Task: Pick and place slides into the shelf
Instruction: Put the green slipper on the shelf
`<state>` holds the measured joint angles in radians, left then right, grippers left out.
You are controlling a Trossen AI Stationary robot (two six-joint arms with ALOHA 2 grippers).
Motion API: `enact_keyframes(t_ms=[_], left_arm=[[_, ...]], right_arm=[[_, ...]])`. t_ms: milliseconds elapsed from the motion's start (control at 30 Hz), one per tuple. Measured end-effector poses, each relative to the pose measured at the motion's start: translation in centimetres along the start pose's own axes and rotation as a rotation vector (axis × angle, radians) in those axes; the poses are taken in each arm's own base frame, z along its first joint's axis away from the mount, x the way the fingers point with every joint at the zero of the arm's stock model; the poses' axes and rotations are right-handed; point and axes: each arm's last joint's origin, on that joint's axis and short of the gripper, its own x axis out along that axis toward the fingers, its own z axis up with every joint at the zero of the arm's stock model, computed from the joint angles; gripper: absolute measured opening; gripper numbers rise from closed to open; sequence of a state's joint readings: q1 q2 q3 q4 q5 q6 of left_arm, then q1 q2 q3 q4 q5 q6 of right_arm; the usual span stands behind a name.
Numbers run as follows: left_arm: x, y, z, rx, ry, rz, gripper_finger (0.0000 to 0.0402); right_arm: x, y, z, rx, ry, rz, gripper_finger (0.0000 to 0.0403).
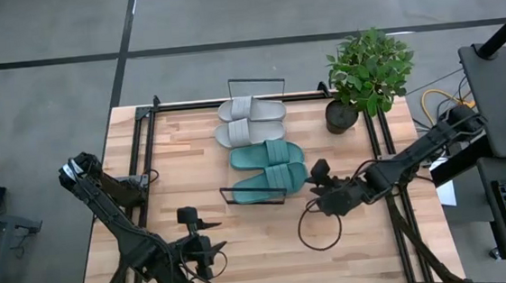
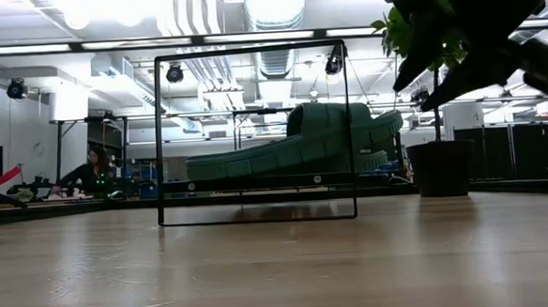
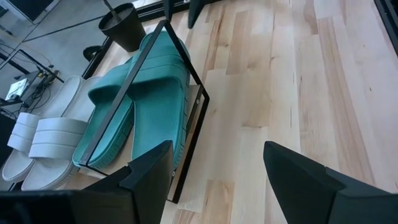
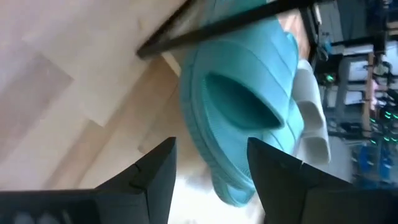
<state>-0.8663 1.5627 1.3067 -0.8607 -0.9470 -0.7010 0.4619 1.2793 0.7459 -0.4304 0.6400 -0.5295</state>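
Four slides sit side by side on the shelf [image 1: 255, 195], mid-table. The shelf is a low rack w/ thin black wire frame; its light plank barely shows under the shoes. Teal pair [image 1: 269, 167] lies at the near end, toward the arms: rubbery, wide ribbed strap, open toe, rounded soles. Pale grey pair [image 1: 250, 121] lies just beyond, touching the teal, same shape, smooth matte. In the low view the teal slides [image 2: 292, 148] rest on the rack inside the upright wire rectangle.

Right gripper [image 1: 315, 184] is just beside the near teal slide's end, fingers apart w/ nothing between them; right wrist view looks past the dark fingers [image 4: 155, 177] straight at the slide's open strap [image 4: 245, 109]. A black cable loop [image 1: 319, 231] hangs from that arm.

Left gripper [image 1: 208, 235] waits nearer the table's front-left, well apart from the shelf, fingers spread and empty; left wrist view shows both pairs past its dark fingers [image 3: 152, 171].

Table [image 1: 191, 164] is butcher-block, pale wood strips, black rails along both sides. Potted plant [image 1: 365, 74], leafy green in a dark round pot, stands at the far right corner.
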Motion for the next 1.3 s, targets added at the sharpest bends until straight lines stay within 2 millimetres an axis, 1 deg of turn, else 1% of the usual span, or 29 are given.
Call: enact_keyframes(t_ms=[200, 533, 767, 900, 1067, 1200, 1300], left_arm=[[0.0, 0.0, 0.0, 0.0, 0.0, 0.0, 0.0235], [0.0, 0.0, 0.0, -0.005, -0.003, -0.002, 0.0235], [0.0, 0.0, 0.0, -0.004, -0.003, -0.002, 0.0235], [0.0, 0.0, 0.0, -0.003, -0.002, -0.001, 0.0235], [0.0, 0.0, 0.0, -0.003, -0.002, -0.002, 0.0235], [0.1, 0.0, -0.1, -0.002, -0.002, -0.001, 0.0235], [0.1, 0.0, -0.1, -0.002, -0.002, -0.001, 0.0235]], right_arm=[[0.6, 0.1, -0.9, -0.015, 0.072, -0.062, 0.0187], [1.1, 0.3, -0.8, -0.022, 0.019, -0.087, 0.0187], [2.0, 0.3, -2.0, -0.03, 0.066, -0.086, 0.0187], [2.3, -0.1, -2.0, 0.001, 0.054, -0.095, 0.0186], [2.7, -0.6, -1.9, 0.03, -0.008, -0.072, 0.0174], [2.9, -0.8, -2.1, 0.035, 0.003, -0.076, 0.0156], [2.9, -0.8, -2.1, 0.034, 0.004, -0.078, 0.0136]])
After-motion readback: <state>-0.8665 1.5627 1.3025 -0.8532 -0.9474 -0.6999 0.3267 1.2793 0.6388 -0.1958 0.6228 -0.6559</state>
